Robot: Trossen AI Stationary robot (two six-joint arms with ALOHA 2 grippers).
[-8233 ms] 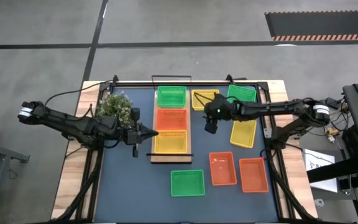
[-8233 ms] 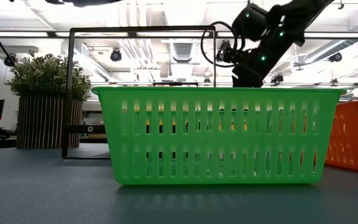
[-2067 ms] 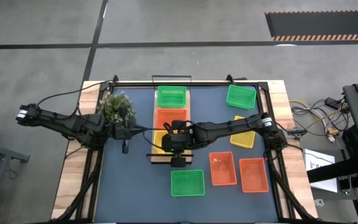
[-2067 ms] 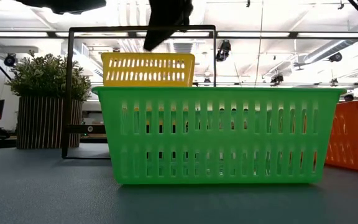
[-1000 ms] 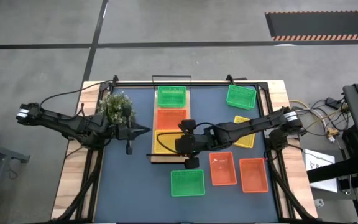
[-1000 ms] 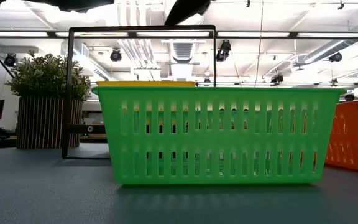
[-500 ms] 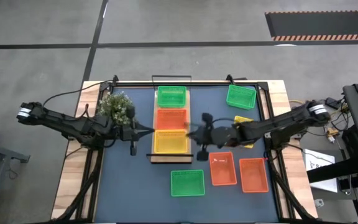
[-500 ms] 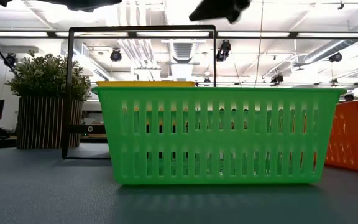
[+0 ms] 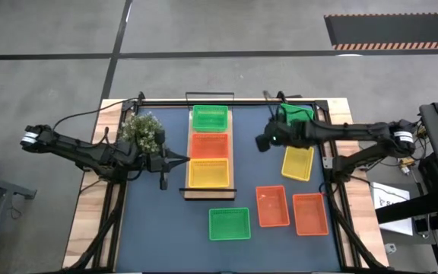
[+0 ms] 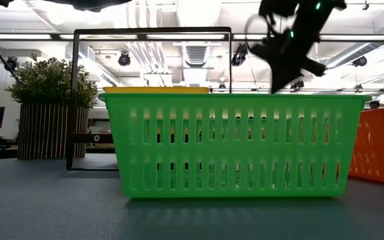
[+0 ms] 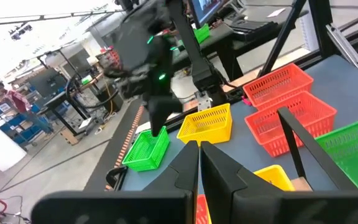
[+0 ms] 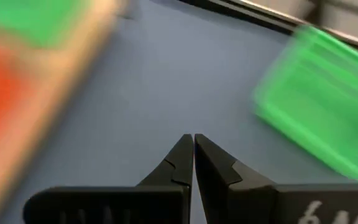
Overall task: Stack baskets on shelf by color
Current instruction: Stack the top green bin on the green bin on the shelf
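We see the right gripper (image 9: pixel 262 143), fingers pressed together and holding nothing, beside the long light-wood plank shelf (image 9: pixel 186 169); the left gripper (image 9: pixel 186 160), also closed, waits at its other side.

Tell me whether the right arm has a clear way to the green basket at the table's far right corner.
Probably yes: the right gripper hovers empty just beside that green basket, bare tabletop between them.

Bright even overhead light, ceiling strips glaring in low view; right wrist view motion-blurred, baskets (image 12: pixel 319 102) smeared; soft shadows.
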